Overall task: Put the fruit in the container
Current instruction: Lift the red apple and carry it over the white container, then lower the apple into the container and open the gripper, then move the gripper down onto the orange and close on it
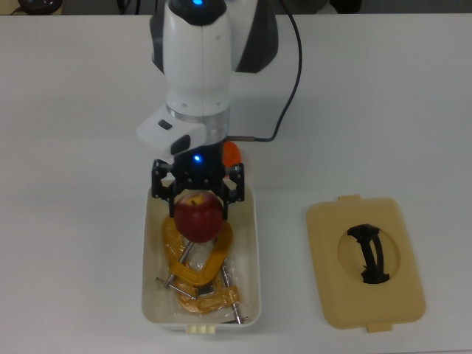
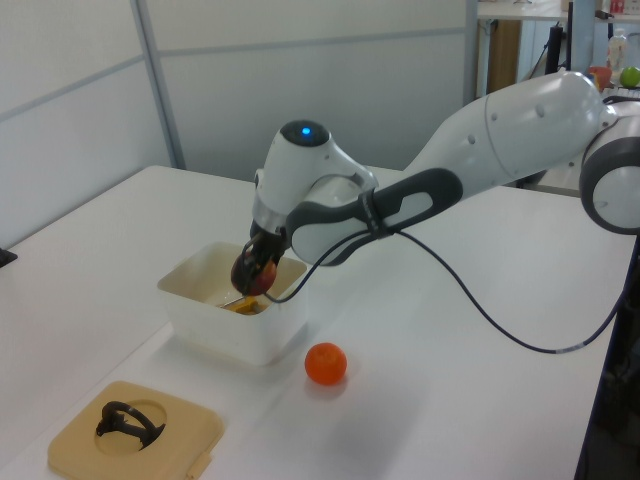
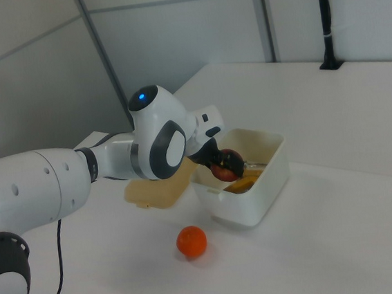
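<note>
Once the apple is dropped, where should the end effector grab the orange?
Probably straight down from above, fingers closing across the widest middle of the orange. It is round, sits alone on the table beside the container, with free space either side.

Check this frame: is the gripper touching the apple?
Touching. In the top view the gripper has its black fingers pressed against both sides of the red apple, holding it over the white tub; the left view agrees.

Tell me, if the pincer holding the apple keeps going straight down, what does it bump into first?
Probably the yellow clamps in the white tub; the apple in the pincer would likely touch them first.
</note>
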